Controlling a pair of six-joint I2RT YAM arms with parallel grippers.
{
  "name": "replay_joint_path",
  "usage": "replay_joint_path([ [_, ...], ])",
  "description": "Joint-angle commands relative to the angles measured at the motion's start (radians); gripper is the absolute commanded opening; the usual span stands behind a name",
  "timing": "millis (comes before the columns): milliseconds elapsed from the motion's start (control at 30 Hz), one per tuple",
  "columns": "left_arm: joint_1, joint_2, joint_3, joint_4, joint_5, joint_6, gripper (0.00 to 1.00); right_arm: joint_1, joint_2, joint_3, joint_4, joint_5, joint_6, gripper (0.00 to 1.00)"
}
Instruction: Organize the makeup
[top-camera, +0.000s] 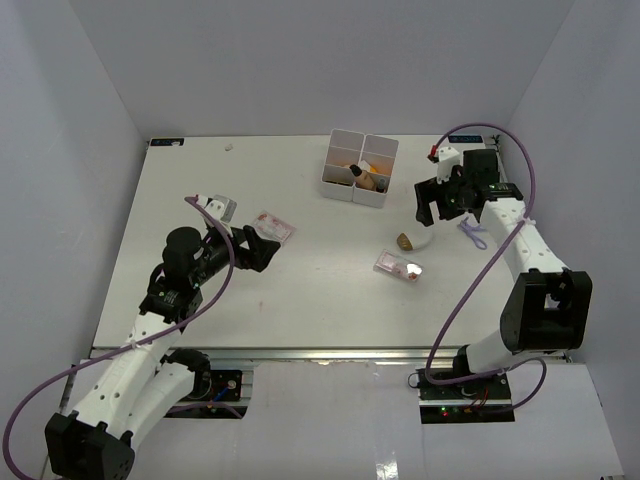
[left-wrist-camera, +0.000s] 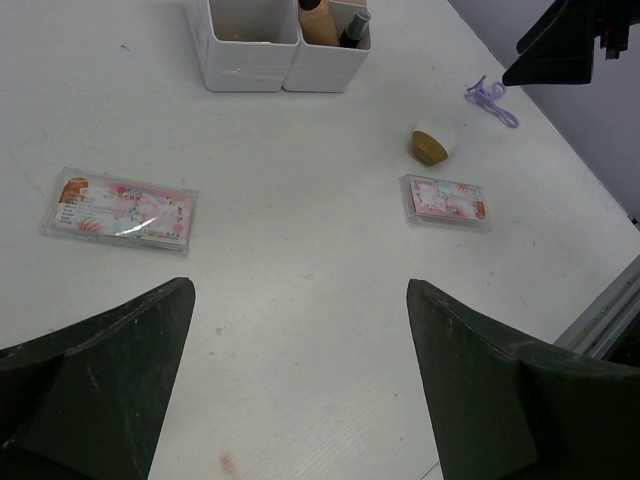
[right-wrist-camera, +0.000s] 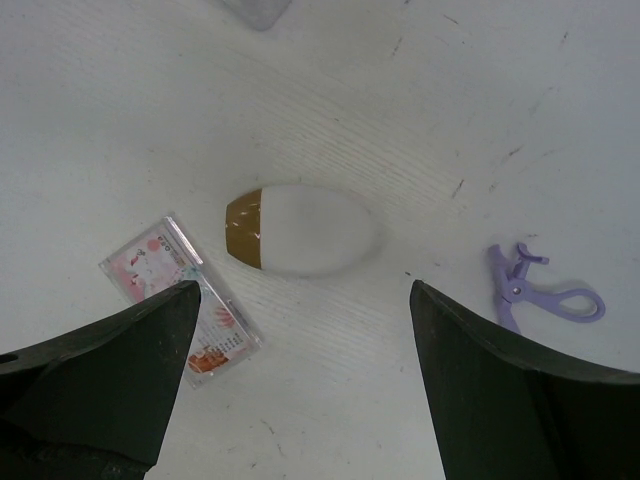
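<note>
Two pink flat packets lie on the table: one (top-camera: 275, 227) (left-wrist-camera: 122, 208) just ahead of my open left gripper (top-camera: 262, 248) (left-wrist-camera: 298, 300), the other (top-camera: 398, 266) (left-wrist-camera: 445, 198) (right-wrist-camera: 185, 300) near the middle right. A white-gold egg-shaped piece (top-camera: 412, 241) (left-wrist-camera: 432, 143) (right-wrist-camera: 300, 230) lies on its side beside that second packet. My right gripper (top-camera: 432, 210) (right-wrist-camera: 305, 300) hovers open just over it, with nothing between its fingers. A tan dark-capped bottle (top-camera: 366, 178) (left-wrist-camera: 322, 20) stands in the white box.
The white multi-compartment box (top-camera: 360, 168) (left-wrist-camera: 270, 45) stands at the back centre. A small purple clip (top-camera: 472, 230) (left-wrist-camera: 492, 98) (right-wrist-camera: 540, 295) lies right of the white-gold piece. White walls enclose the table on three sides.
</note>
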Motion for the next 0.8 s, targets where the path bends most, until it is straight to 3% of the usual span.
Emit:
replay_joint_path([
  [0,0.000,-0.033,0.002,0.001,0.033,0.005,0.98,0.005,0.059,0.070,-0.047,-0.059,0.000,0.92],
  [67,0.000,-0.039,0.002,-0.001,0.030,0.006,0.98,0.006,0.117,0.122,-0.175,-0.184,-0.211,0.90],
  [100,0.000,-0.039,0.002,-0.002,0.029,0.006,0.98,0.006,0.121,0.152,-0.184,-0.193,-0.227,0.90],
  [167,0.000,-0.039,0.002,-0.004,0.022,0.009,0.98,0.009,0.180,0.263,-0.402,-0.311,-0.558,0.90],
  [233,0.000,-0.037,0.002,-0.004,0.018,0.010,0.98,0.021,0.211,0.302,-0.499,-0.290,-0.756,0.90],
  [367,0.001,-0.030,0.003,-0.005,0.009,0.012,0.98,0.041,0.220,0.284,-0.532,-0.171,-1.069,0.90],
  [500,0.005,-0.025,0.003,-0.008,0.000,0.016,0.98,0.043,0.192,0.226,-0.480,-0.143,-1.336,0.90],
  [767,0.025,-0.013,0.003,-0.007,-0.004,0.017,0.98,0.052,0.294,0.241,-0.504,-0.098,-1.555,0.90],
])
